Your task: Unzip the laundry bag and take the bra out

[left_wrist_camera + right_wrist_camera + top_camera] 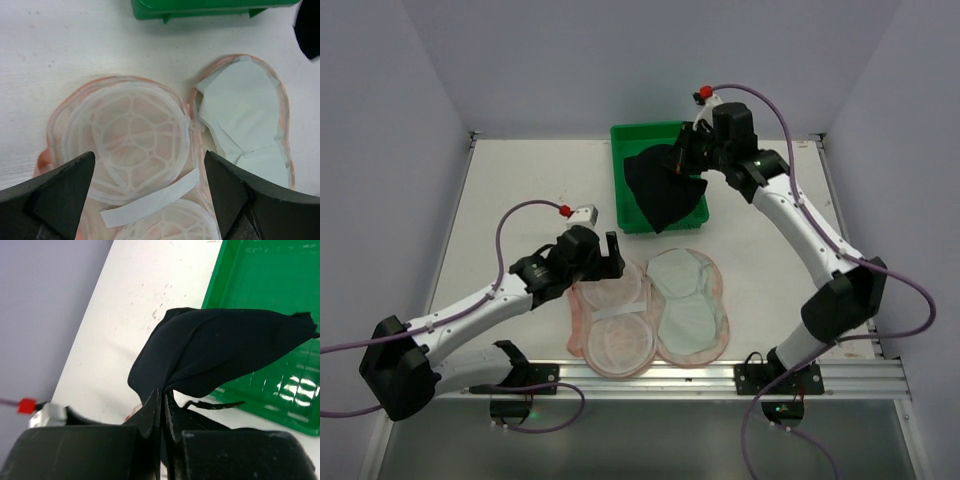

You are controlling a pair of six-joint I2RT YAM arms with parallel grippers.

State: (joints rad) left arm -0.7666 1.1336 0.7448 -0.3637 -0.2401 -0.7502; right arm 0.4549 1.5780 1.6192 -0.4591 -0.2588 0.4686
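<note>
The left arm reaches low from the near-left corner across the white table, elbow bent. The left gripper hovers just above the far left lobe of the peanut-shaped pink fabric laundry bag. Its fingers are spread wide with nothing between them. The bag lies unzipped and opened flat near the front rail. Its left half shows white plastic ribbing and its right half shows pale mesh lining.

The right arm stretches up and inward over the green rectangular plastic tray. The right gripper is pinched tight on a fold of the black fabric bra. The bra hangs over the tray's near-left part and crosses its front rim. Bare tabletop runs left of the tray and bag toward the wall.
</note>
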